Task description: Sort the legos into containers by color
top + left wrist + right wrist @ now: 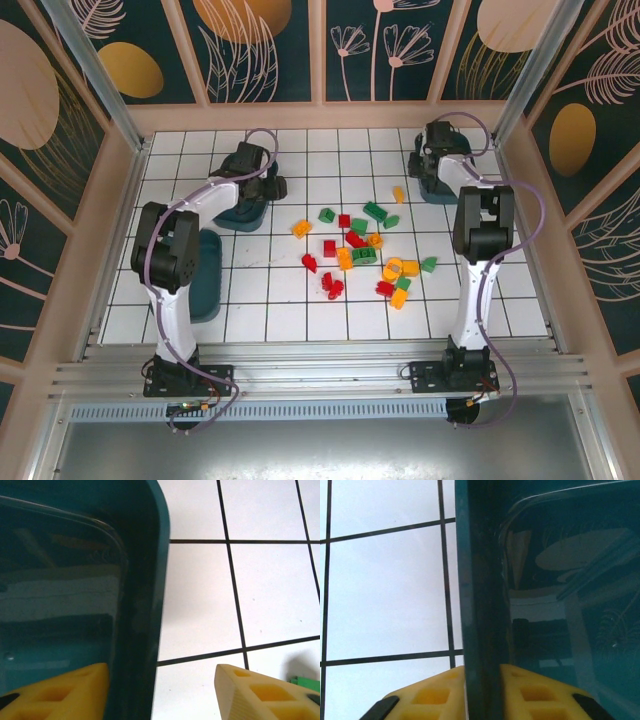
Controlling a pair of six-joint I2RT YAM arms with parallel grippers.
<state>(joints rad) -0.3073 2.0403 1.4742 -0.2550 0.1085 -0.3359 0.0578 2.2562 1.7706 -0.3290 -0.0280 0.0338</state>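
Top external view, from the left: the near-left container (205,285) sits beside the left arm, ungripped. The left gripper (162,672) straddles the wall of the far-left container (145,605), fingers apart, one inside and one outside with a gap, clamping nothing. The legos (360,250) lie mixed mid-table. The right gripper (482,672) is pinched onto the wall of the far-right container (480,580). Bins seem to be getting positioned first. Next the left must close firmly, then both drag inward without tipping
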